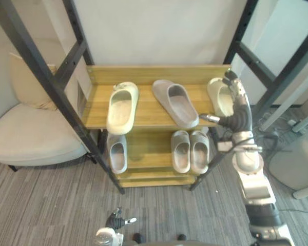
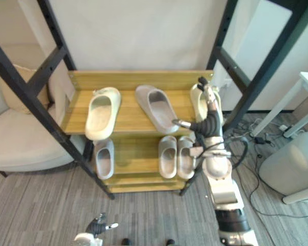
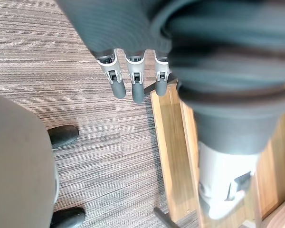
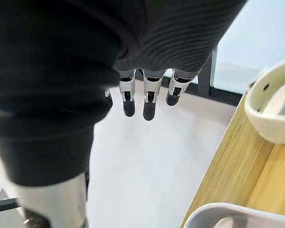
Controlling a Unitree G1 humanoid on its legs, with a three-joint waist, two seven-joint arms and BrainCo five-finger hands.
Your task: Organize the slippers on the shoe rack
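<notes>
Your right hand (image 1: 237,110) has its fingers (image 4: 149,99) straight and released, grasping nothing. One cream slipper (image 1: 218,97) lies just beside them on the shoe rack (image 1: 143,115), its mate (image 1: 122,106) well beyond with a grey slipper (image 1: 175,102) between, which is probably why you reach here. Your left hand (image 1: 115,221) hangs relaxed over striped carpet (image 1: 51,205); a white wall (image 1: 159,31) stands behind the rack.

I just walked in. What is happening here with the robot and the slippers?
The robot is sorting slippers on a shoe rack. Its right hand is raised at the right end of the top shelf, fingers straight, beside a cream slipper, holding nothing. A second cream slipper and a grey slipper also lie there. Below are a single grey slipper and a grey pair. The left hand hangs low above the floor, open.
</notes>
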